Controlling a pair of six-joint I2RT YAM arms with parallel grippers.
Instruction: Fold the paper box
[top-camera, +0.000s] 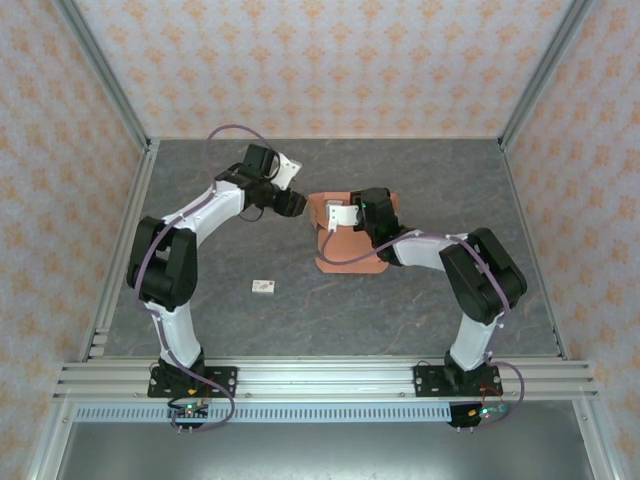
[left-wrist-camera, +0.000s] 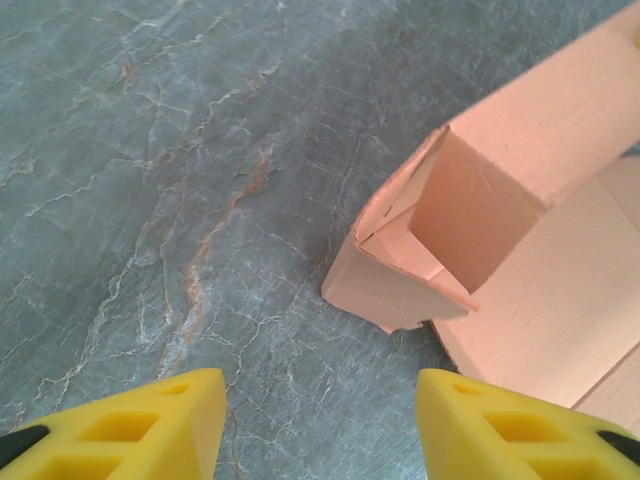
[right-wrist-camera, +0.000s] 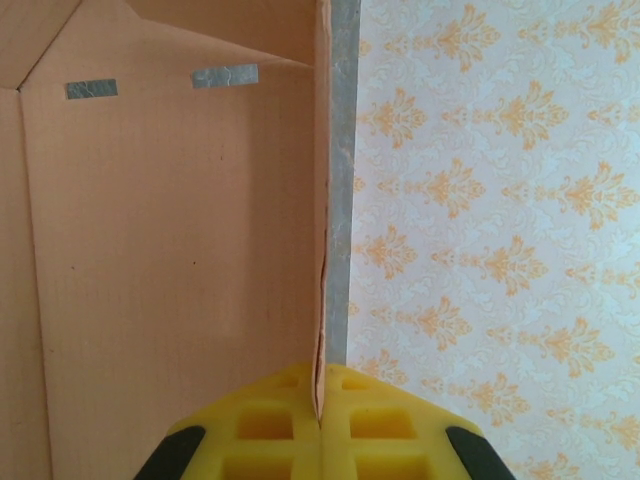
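Right wrist view: right gripper (right-wrist-camera: 320, 415) pinches a wall of the paper box (right-wrist-camera: 170, 250), likely light, crease-prone card best held at edges; left gripper (left-wrist-camera: 320, 410) open, empty, corner just ahead.

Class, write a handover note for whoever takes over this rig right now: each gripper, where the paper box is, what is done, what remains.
Left gripper: open, empty, hovering by a corner of the paper box.
Right gripper: shut on the edge of one box panel.
Box: middle of the table, partly folded, with one corner formed.
Left to do: probably raise and tuck the remaining walls.
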